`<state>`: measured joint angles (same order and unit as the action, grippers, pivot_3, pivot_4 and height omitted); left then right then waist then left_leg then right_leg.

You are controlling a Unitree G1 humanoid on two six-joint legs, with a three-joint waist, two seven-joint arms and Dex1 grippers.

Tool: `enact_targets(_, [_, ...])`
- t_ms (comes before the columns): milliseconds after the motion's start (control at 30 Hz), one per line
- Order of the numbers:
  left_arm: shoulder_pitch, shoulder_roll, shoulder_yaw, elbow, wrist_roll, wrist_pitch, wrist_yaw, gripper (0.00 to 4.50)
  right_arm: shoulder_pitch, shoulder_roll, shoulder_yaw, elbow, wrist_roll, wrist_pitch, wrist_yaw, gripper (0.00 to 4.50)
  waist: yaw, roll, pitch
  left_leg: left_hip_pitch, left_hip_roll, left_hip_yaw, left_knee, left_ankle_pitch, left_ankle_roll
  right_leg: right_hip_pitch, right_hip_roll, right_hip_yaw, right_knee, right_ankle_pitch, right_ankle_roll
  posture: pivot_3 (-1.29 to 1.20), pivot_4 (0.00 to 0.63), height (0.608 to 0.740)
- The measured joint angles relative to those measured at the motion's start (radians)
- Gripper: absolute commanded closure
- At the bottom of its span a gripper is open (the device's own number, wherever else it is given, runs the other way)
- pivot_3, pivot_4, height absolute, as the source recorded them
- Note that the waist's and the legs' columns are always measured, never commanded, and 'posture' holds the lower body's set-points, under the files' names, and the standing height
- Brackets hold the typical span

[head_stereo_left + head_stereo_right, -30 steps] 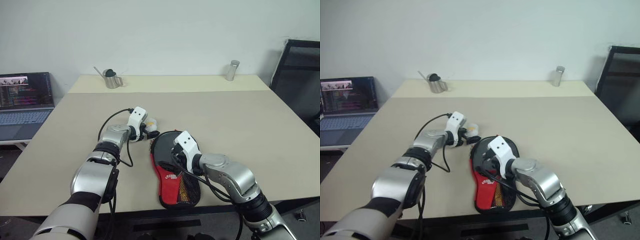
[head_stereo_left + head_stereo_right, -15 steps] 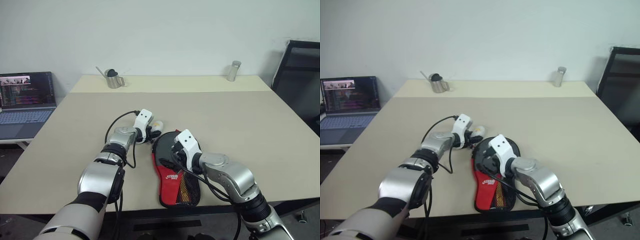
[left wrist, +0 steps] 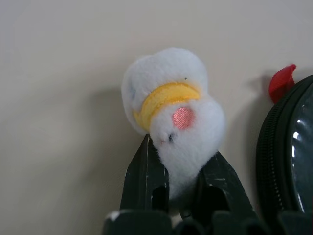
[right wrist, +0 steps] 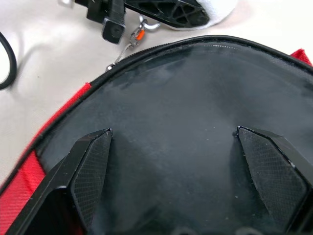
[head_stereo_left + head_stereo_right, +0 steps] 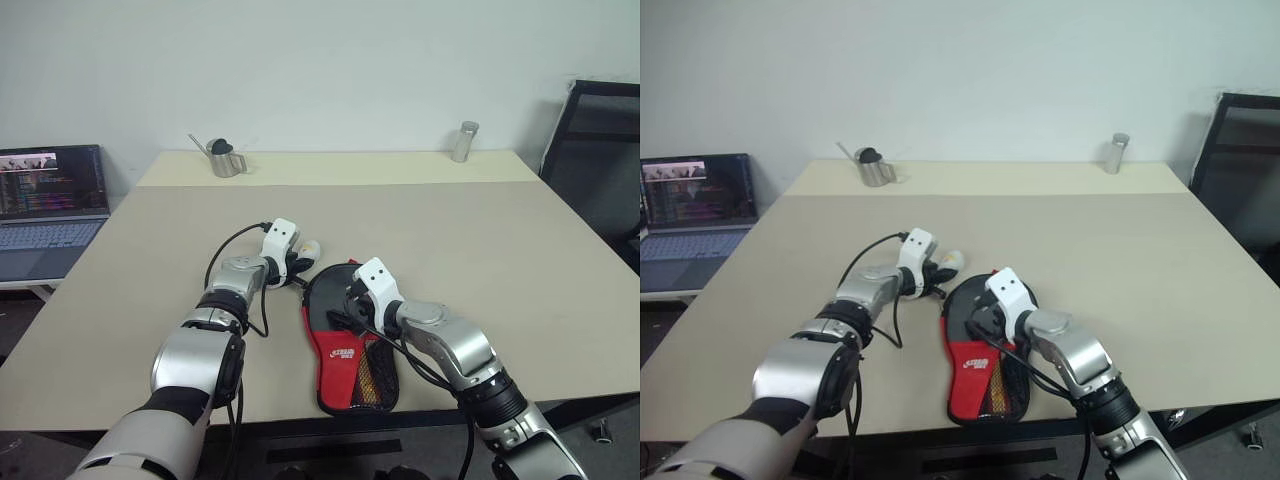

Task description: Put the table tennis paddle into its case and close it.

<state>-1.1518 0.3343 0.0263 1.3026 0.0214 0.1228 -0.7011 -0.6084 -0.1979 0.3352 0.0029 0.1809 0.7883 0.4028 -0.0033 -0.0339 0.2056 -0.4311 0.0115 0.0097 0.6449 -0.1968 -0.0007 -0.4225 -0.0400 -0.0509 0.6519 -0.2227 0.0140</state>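
The case (image 5: 345, 352) lies flat on the table (image 5: 480, 250), black round end away from me, red part and mesh pocket toward me. A dark, slightly glossy panel ringed by the zip makes up its round end. The paddle is hidden. A white and yellow duck charm (image 3: 171, 105) lies by the case's far left rim, linked to the zip pull (image 4: 128, 45). My left gripper (image 3: 181, 152) is shut on the charm's lower part. My right gripper (image 4: 173, 139) hangs open just over the black round end, fingertips (image 4: 93, 161) spread wide.
A small metal watering can (image 5: 224, 157) and a metal cylinder (image 5: 462, 141) stand at the table's far edge. An open laptop (image 5: 50, 205) sits on a side desk to the left. A black chair (image 5: 600, 150) is at the right.
My left gripper has closed on the duck charm. The right gripper has slid a little farther forward over the case's round end, still open.
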Motion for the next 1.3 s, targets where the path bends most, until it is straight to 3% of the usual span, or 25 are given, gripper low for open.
enact_targets(233, [-0.032, -0.017, -0.062, 0.004, 0.081, -0.077, -0.001, 4.30, 0.013, 0.003, -0.001, -0.004, -0.026, -0.006, 0.007, 0.00, 0.001, -0.001, -0.001, 0.000, 0.000, 0.000, 0.001, 0.000, 0.000, 0.000, 0.000, 0.000, 0.001, 0.000, 0.000, 0.00, 0.150, 0.740])
enact_targets(1300, [-0.205, -0.239, -0.307, 0.113, 0.453, -0.390, 0.277, 4.30, 0.087, 0.064, -0.020, -0.040, -0.083, -0.009, -0.010, 0.00, 0.006, -0.005, -0.006, 0.004, -0.001, 0.003, 0.001, 0.000, 0.000, 0.001, -0.001, 0.001, 0.005, 0.000, 0.000, 0.00, 0.150, 0.740])
